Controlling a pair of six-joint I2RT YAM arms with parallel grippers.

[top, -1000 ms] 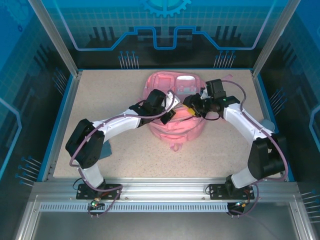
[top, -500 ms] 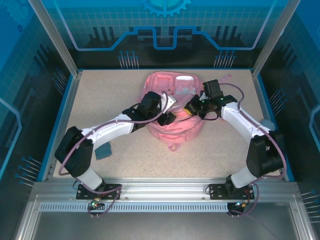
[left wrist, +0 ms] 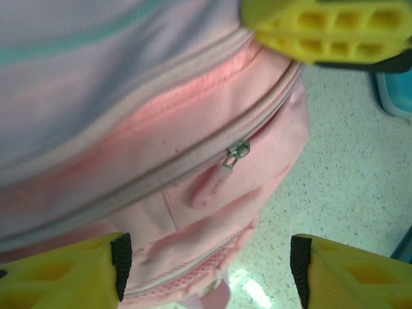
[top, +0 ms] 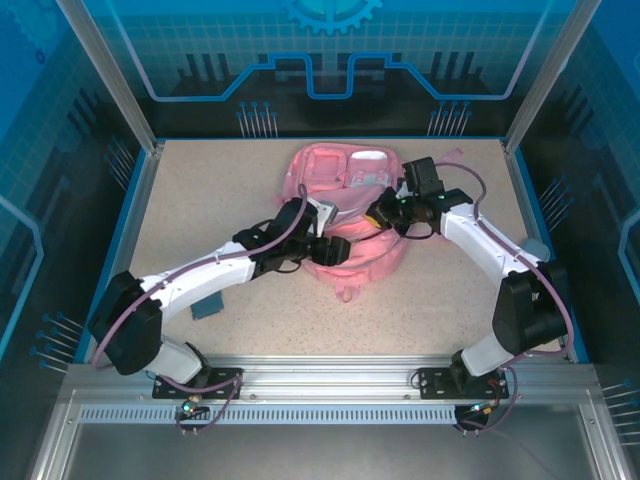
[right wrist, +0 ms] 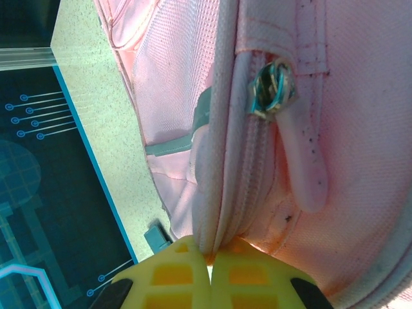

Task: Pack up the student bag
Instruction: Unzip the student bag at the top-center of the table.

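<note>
- We see our left gripper (top: 335,248) freshly opened, empty, drawn back toward 7 o'clock
- Our right gripper (right wrist: 209,257) has just pinched the zip seam (right wrist: 222,212) of the large soft pink fabric backpack (top: 330,165) lying at the table's 12 o'clock, so we judge the pocket gets opened next

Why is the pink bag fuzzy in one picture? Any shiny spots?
Left wrist view: the student bag is blurry at top left, probably too near the lens; its zip pull is sharper; glare brightens the table at the bottom edge. Right wrist view: the zip ring is crisp. Top view: evenly lit, sharp.
</note>
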